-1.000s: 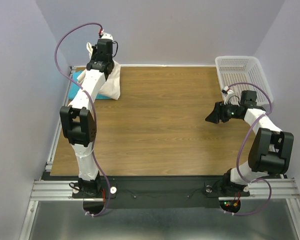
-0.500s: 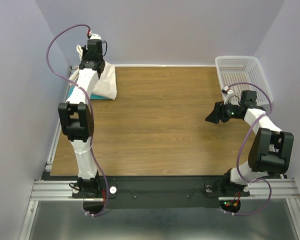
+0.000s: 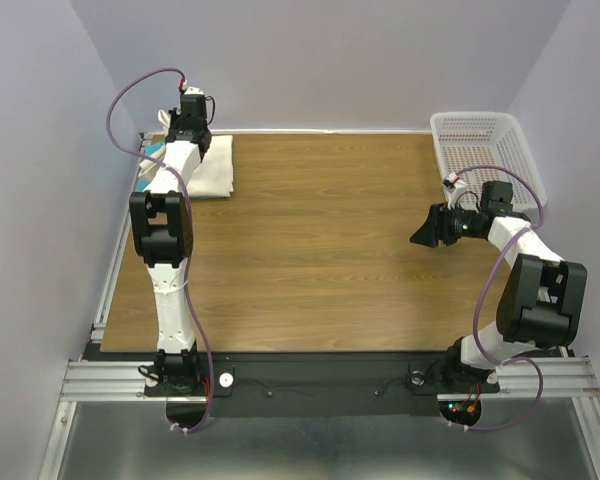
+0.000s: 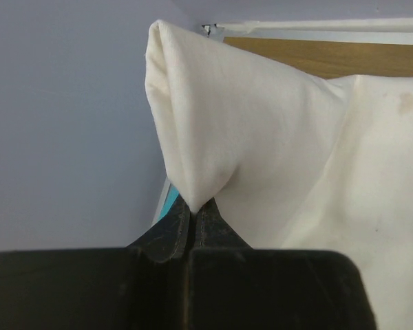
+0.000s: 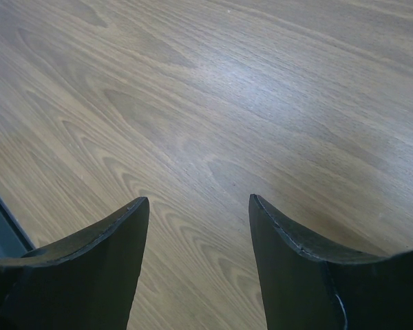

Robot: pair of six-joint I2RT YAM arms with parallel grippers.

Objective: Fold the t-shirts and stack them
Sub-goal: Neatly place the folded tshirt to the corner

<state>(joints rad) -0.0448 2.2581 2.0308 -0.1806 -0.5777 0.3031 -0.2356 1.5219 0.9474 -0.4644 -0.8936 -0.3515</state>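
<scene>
The cream t-shirt lies in the far-left corner of the desk, a flattened, roughly square bundle whose near and right edges run straight along the wood. With so even an outline, no long axis can be made out from above. One corner of it is raised off the rest, toward the far wall and the left edge. In the left wrist view, that raised part of the cream t-shirt forms a rounded peak that narrows down into the left fingers. These are pressed fully together on the pinch of cloth, with no gap showing between them.

The turquoise t-shirt shows only as a sliver at the desk's left edge, beneath the cream one. The left wrist view catches the same strip just beside the closed fingers. Its shape and direction are hidden.

The right fingers stand well apart, with nothing between them, over bare wood on the right half of the desk. They point toward the desk's middle. The white basket sits in the far-right corner, behind that arm
</scene>
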